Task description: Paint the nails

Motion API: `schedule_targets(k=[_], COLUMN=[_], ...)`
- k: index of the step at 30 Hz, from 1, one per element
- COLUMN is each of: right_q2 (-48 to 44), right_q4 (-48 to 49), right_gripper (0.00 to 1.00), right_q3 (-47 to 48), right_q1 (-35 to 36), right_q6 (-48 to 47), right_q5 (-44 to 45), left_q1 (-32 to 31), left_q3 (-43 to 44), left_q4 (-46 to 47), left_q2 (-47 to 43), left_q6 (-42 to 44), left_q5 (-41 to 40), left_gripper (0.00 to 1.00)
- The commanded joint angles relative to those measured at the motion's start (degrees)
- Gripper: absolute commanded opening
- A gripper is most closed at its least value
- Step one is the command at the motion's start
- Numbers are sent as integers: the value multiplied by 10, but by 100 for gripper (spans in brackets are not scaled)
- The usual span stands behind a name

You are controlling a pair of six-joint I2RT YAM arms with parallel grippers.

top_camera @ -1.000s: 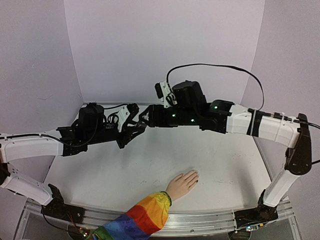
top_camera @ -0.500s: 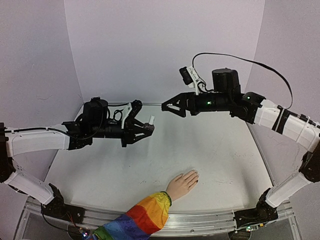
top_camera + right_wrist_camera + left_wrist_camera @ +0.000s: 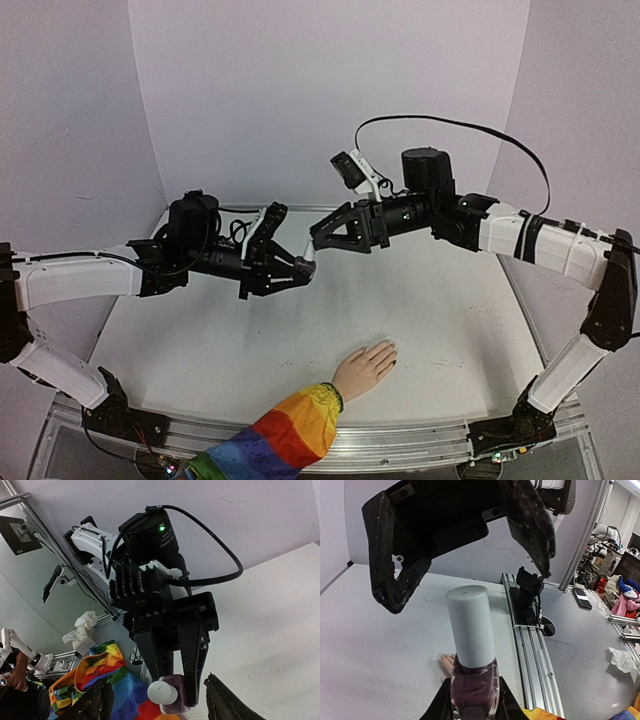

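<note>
My left gripper (image 3: pixel 298 265) is shut on a small polish bottle (image 3: pixel 474 682) with dark purple polish and a white cap (image 3: pixel 469 625), held above the table's middle. My right gripper (image 3: pixel 318 238) is open just right of the cap, its fingers (image 3: pixel 395 580) spread around and above it. In the right wrist view the bottle (image 3: pixel 175 700) sits between my right gripper's (image 3: pixel 156 680) dark fingertips. The pale mannequin hand (image 3: pixel 367 365) lies flat near the front edge in a rainbow sleeve (image 3: pixel 285 432). One nail (image 3: pixel 393 363) shows a dark spot; the other nails are too small to make out.
The white table (image 3: pixel 450 320) is bounded by pale walls behind and at the sides. An aluminium rail (image 3: pixel 400 440) runs along the front edge with the arm bases on it. A black cable (image 3: pixel 450 125) loops over the right arm.
The right gripper drew back up and right from the left gripper, then returned, open, to the bottle's cap. The left gripper kept hold of the bottle. The hand has not moved.
</note>
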Motion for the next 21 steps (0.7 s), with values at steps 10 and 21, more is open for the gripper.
schedule_targets(k=[10, 21], right_q2=[43, 54], right_q4=[63, 69], right_gripper=[44, 37], right_q3=[35, 42], right_q1=[9, 23], right_q6=[26, 29], right_q5=[-53, -44], left_q1=[2, 2], left_q3=[32, 31], left_q4=[30, 30], left_q2=[-2, -2], left_q6=[-6, -4], left_q5=[20, 14], left_gripper=[0, 0])
